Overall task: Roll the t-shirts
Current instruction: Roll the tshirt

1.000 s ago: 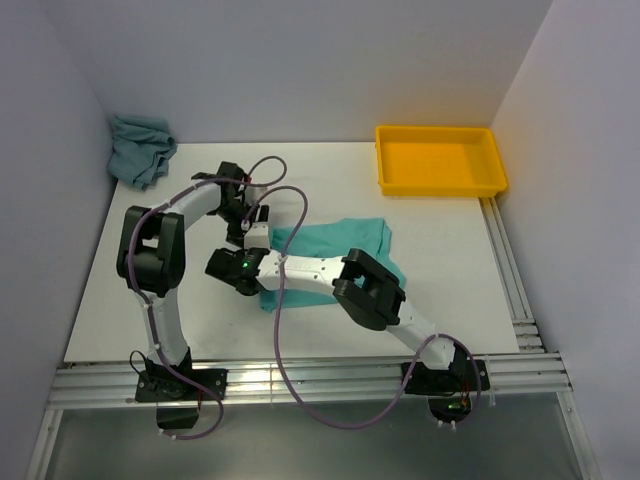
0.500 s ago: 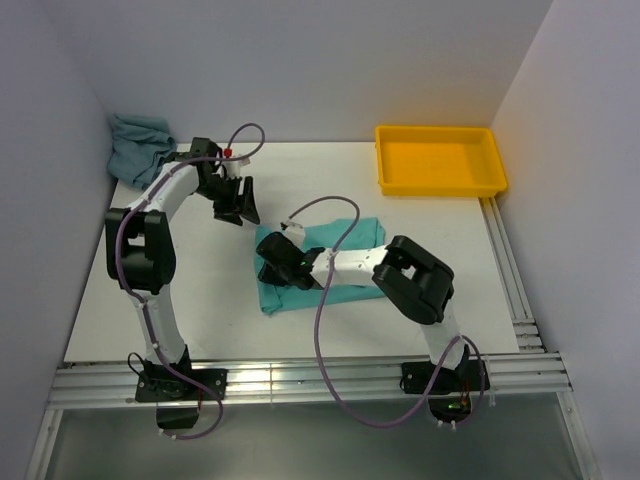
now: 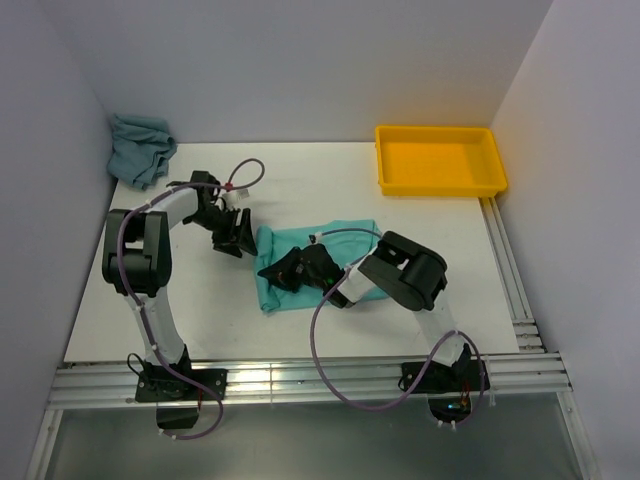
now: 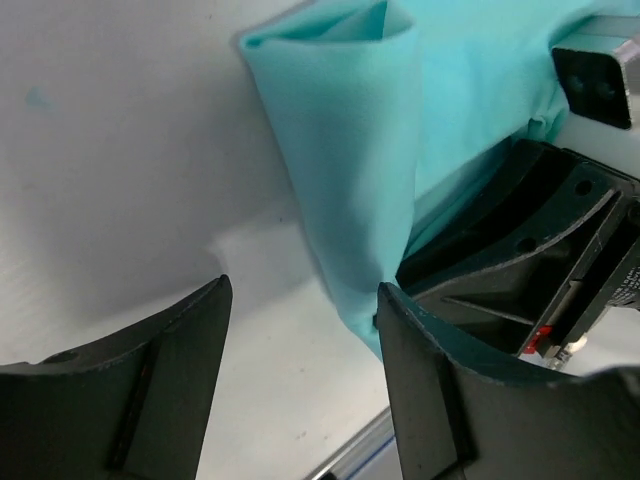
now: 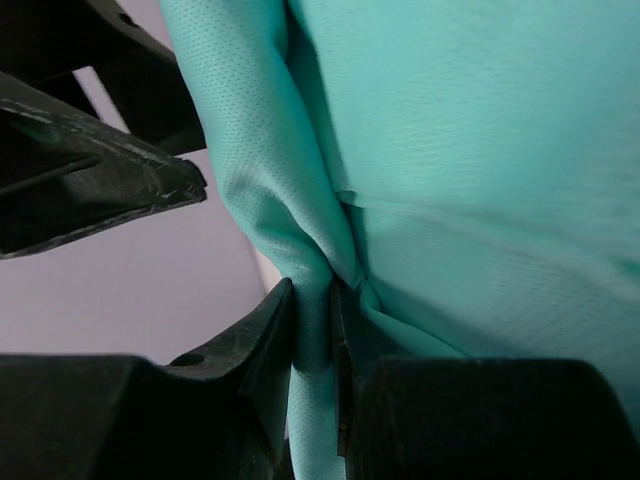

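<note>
The bright mint-turquoise t-shirt (image 3: 330,243) lies folded at mid-table, its left edge turned over into a thick fold (image 4: 350,150). My right gripper (image 3: 277,272) is low at that left edge and shut on the fold (image 5: 313,300); the cloth (image 5: 450,150) is pinched between both fingers. My left gripper (image 3: 232,237) stands open just left of the shirt. Between its fingers there are bare table (image 4: 300,295) and the fold's lower end, and its right finger is next to that end. The grey-teal t-shirt (image 3: 140,148) sits crumpled in the back left corner.
A yellow tray (image 3: 385,160) stands at the back right. The two grippers are close together at the shirt's left edge, and the left one's fingers (image 5: 100,180) show in the right wrist view. White walls enclose the table (image 3: 160,310) on three sides.
The right gripper stayed at the shirt's left edge and shut on the fold. The left gripper pulled back, then came forward to that edge. The shirt now looks narrower.
</note>
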{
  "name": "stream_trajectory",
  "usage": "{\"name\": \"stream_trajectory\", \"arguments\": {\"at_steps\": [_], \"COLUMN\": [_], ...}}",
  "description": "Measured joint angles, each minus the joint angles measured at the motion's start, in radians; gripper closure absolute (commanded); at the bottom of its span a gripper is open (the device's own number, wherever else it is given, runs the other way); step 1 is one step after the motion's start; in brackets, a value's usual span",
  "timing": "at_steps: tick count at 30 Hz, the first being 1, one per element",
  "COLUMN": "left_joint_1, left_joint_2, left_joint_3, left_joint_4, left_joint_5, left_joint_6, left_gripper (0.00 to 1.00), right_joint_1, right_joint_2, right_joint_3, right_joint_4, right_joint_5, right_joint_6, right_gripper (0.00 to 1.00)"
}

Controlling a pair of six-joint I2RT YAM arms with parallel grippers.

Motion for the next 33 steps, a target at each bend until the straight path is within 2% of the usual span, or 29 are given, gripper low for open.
{"name": "stream_trajectory", "arguments": {"at_steps": [6, 12, 15, 19, 27, 33], "left_joint_1": [-0.027, -0.089, -0.118, -0.138, -0.149, -0.153], "left_joint_2": [0.008, 0.027, 0.037, 0.046, 0.047, 0.051], "left_joint_3": [-0.025, 0.002, 0.026, 0.054, 0.073, 0.080], "left_joint_4": [0.071, 0.093, 0.090, 0.081, 0.071, 0.063], "left_joint_5": [-0.002, -0.066, -0.116, -0.171, -0.236, -0.249], "left_joint_6": [-0.053, -0.126, -0.136, -0.142, -0.142, -0.142], "left_gripper": [0.41, 0.47, 0.50, 0.51, 0.51, 0.51], "right_joint_1": [-0.002, -0.003, -0.003, 0.006, 0.085, 0.161], "right_joint_2": [0.056, 0.048, 0.011, -0.071, -0.117, -0.109], "right_joint_3": [-0.058, -0.064, -0.040, 0.056, 0.311, 0.470], "right_joint_4": [0.217, 0.209, 0.080, -0.200, -0.724, -1.004], "right_joint_5": [-0.011, -0.008, 0.004, 0.068, 0.256, 0.367], "right_joint_6": [0.093, 0.093, 0.061, -0.032, -0.207, -0.280], "right_gripper": [0.78, 0.76, 0.64, 0.55, 0.46, 0.42]}}
